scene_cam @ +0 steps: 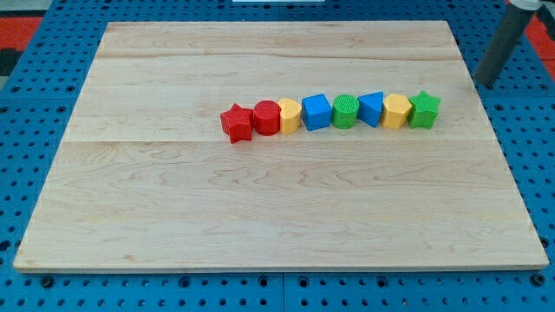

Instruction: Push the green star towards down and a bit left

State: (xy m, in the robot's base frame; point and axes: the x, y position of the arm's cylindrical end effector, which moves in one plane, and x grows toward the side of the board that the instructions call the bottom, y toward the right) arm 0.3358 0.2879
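Observation:
The green star (425, 110) sits at the right end of a row of blocks on the wooden board (277, 208). My tip (486, 84) is the lower end of the dark rod at the view's upper right, just past the board's right edge, above and to the right of the green star and apart from it. Leftwards along the row from the star are a yellow block (397, 111), a blue block (371, 108), a green cylinder (345, 111), a blue cube (316, 112), a yellow block (290, 115), a red cylinder (266, 117) and a red star (236, 123).
The blocks touch or nearly touch one another in a slightly rising line. A blue pegboard table (26, 104) surrounds the board on all sides.

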